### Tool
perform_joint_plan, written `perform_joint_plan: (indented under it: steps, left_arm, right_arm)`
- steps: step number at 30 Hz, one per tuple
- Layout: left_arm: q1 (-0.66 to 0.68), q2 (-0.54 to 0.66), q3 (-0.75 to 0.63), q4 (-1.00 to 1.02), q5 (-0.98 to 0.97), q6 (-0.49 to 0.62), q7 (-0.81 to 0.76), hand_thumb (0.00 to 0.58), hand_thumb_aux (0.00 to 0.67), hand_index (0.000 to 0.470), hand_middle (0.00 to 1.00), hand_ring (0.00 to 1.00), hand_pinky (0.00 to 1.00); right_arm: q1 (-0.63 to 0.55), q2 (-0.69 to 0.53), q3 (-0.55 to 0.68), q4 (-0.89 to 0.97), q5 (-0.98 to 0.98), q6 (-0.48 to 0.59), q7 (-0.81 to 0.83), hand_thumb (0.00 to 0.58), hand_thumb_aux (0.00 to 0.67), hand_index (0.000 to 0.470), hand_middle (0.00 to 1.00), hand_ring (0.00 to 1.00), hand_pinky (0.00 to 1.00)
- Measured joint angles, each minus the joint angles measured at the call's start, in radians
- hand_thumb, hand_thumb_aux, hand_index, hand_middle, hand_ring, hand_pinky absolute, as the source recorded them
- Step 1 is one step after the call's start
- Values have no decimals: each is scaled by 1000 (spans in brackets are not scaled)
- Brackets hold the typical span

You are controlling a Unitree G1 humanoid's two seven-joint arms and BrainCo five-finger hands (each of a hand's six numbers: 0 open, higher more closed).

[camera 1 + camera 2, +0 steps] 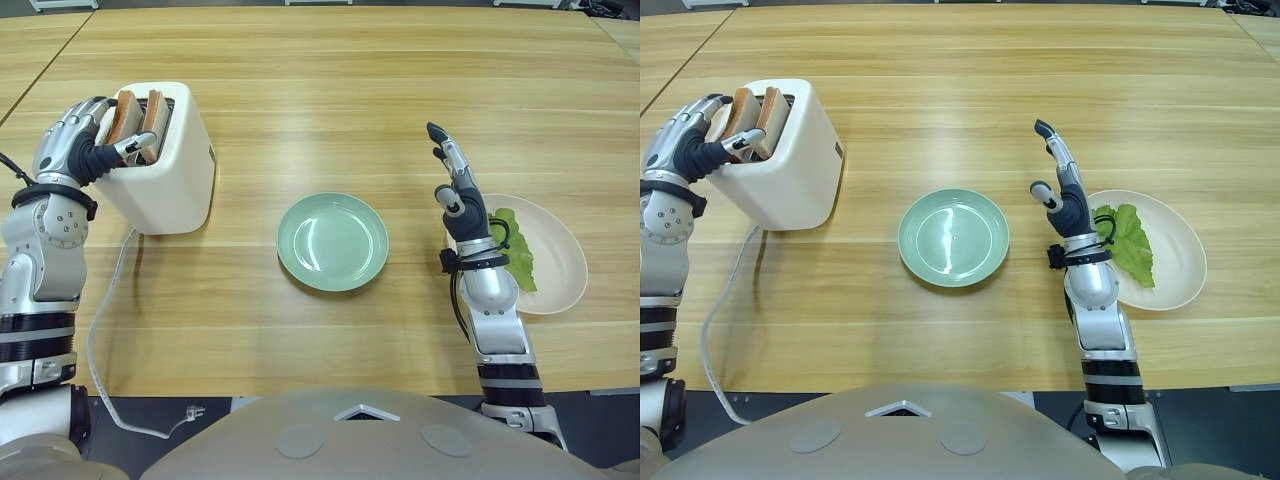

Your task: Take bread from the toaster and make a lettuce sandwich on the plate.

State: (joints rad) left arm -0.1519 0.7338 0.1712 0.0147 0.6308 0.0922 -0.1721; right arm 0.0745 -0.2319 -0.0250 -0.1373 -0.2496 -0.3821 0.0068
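Bread slices (152,108), browned, upright in boxy cream toaster (175,180) | left hand (85,135) open by outer slice (122,115) | right hand (458,185) spread | glossy round green plate (333,242) mid-table, apart

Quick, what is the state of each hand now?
Left hand: open by a brown bread slice in the white toaster.
Right hand: open, holding nothing.

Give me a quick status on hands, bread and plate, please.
Left hand open by bread in toaster. Right hand open, by lettuce. Plate bare; nothing between toaster and plate.
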Motion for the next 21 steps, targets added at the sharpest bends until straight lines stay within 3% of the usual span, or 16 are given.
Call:
perform_joint_plan:
  steps: [4, 5, 9, 10, 12, 13, 16, 19, 21]
  left_arm:
    - [-20, 18, -10, 1, 10, 15, 11, 514, 444, 311, 0, 0, 0]
    - [-23, 22, -11, 0, 12, 21, 14, 541, 497, 348, 0, 0, 0]
    - [-25, 32, -16, -3, 10, 30, 13, 557, 536, 376, 0, 0, 0]
    - [-24, 32, -17, -4, 5, 33, 11, 553, 525, 369, 0, 0, 0]
    - [-24, 32, -18, -4, 2, 41, 9, 487, 402, 282, 0, 0, 0]
    - [-24, 33, -18, -6, -2, 46, 8, 476, 386, 271, 0, 0, 0]
    - [-11, 33, -18, -18, -24, 59, -10, 557, 536, 376, 0, 0, 0]
    - [-9, 33, -21, -32, -29, 66, -28, 570, 581, 407, 0, 0, 0]
    - [-3, 33, -37, -37, -34, 72, -43, 568, 573, 402, 0, 0, 0]
  right_arm:
    - [1, 0, 1, 0, -1, -2, 0, 0, 0, 0, 0, 0, 0]
    - [2, -1, 3, 0, -2, -2, 1, 0, 0, 0, 0, 0, 0]
    - [2, -3, 7, 0, -7, -3, 1, 0, 0, 0, 0, 0, 0]
    - [2, -3, 8, 0, -7, -3, 2, 0, 0, 0, 0, 0, 0]
    - [2, -5, 10, 0, -8, -3, 2, 0, 0, 0, 0, 0, 0]
    - [3, -6, 11, 0, -8, -3, 2, 0, 0, 0, 0, 0, 0]
    - [3, -8, 14, 0, -8, -3, 3, 0, 0, 0, 0, 0, 0]
    - [4, -12, 14, 0, -8, -3, 3, 0, 0, 0, 0, 0, 0]
    - [5, -12, 15, 0, -9, -3, 3, 0, 0, 0, 0, 0, 0]
